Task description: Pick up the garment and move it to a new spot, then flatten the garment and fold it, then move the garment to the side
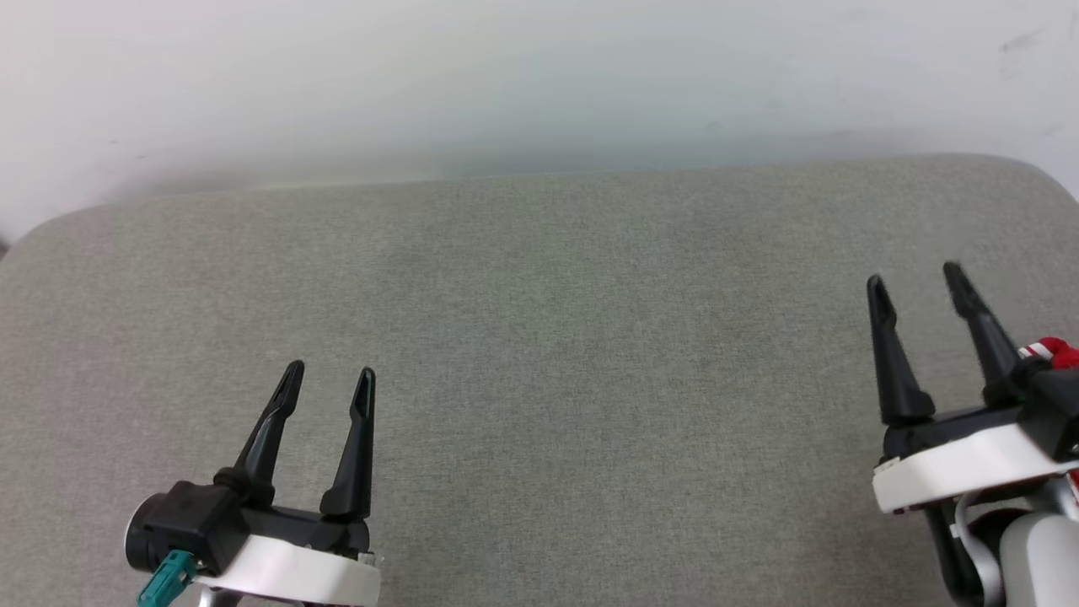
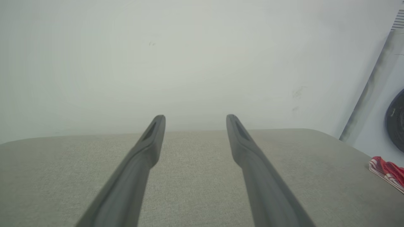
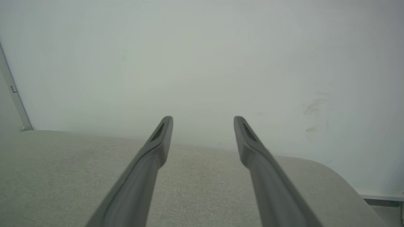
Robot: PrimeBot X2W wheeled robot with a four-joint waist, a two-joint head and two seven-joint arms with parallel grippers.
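A small part of the red garment [image 1: 1052, 351] with red-white striped trim peeks out at the right edge of the head view, behind my right gripper; most of it is out of frame. In the left wrist view the garment [image 2: 387, 171] lies at the far right edge of the grey cushion. My left gripper [image 1: 329, 381] hovers open over the cushion at the lower left, nothing between its fingers. My right gripper [image 1: 917, 282] stands open at the right, just left of the garment and apart from it. Both wrist views show open jaws, left gripper [image 2: 195, 119] and right gripper [image 3: 203, 121], with nothing between them.
A wide grey fabric cushion [image 1: 539, 337] spreads across the scene, rounded at its far corners, against a pale wall [image 1: 539, 76]. In the left wrist view a white appliance with a dark round door [image 2: 396, 116] stands beyond the cushion's right end.
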